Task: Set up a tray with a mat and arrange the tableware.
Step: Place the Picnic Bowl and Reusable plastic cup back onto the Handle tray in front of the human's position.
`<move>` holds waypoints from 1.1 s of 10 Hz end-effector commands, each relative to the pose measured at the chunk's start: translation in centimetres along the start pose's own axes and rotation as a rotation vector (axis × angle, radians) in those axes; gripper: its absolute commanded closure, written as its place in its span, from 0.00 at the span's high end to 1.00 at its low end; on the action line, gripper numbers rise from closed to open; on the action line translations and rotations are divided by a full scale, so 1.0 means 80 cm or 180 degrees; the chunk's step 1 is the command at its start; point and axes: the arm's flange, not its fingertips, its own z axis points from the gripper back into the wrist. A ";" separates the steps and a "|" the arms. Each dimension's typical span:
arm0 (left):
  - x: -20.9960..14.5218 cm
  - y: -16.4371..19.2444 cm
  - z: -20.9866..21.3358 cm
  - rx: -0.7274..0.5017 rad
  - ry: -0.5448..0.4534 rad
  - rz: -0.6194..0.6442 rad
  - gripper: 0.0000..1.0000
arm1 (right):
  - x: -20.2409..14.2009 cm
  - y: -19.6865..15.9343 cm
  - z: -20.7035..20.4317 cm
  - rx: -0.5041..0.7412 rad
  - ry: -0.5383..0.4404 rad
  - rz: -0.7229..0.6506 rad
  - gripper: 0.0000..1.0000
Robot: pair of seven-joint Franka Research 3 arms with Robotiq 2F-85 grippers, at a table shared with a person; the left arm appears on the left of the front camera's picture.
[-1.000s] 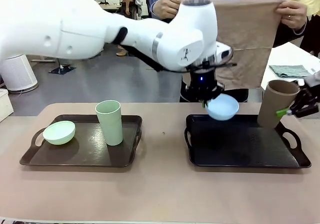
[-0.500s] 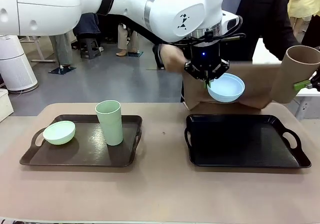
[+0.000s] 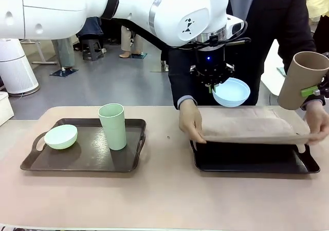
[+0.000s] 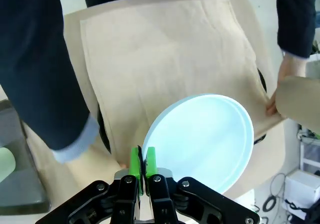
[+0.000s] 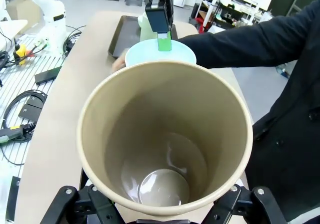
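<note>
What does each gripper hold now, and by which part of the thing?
The left gripper pinches the pale blue bowl at its rim. The right gripper clamps the brown cup by its side wall.

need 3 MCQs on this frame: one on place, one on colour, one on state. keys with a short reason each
1. Where is the brown cup?
A. on the left tray
B. in the right gripper
C. standing on the table

2. What colour is the bowl in the left gripper?
A. pale green
B. brown
C. pale blue

3. What state is the mat in?
A. held by the person's hands over the right tray
B. folded on the table
C. hanging from a gripper

1 B: the gripper holds the cup in the air.
2 C: the left wrist view shows a pale blue rim pinched.
3 A: a hand grips each end, just above the tray.
</note>
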 end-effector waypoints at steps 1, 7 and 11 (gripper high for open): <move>0.001 -0.001 0.003 -0.0041 -0.0030 0.0008 0.00 | 0.002 -0.004 0.000 -0.0026 -0.0021 0.0042 0.00; 0.001 -0.001 0.003 -0.0041 -0.0030 0.0008 0.00 | 0.002 -0.004 0.000 -0.0026 -0.0021 0.0042 0.00; 0.001 -0.001 0.003 -0.0041 -0.0030 0.0008 0.00 | 0.002 -0.004 0.000 -0.0026 -0.0021 0.0042 0.00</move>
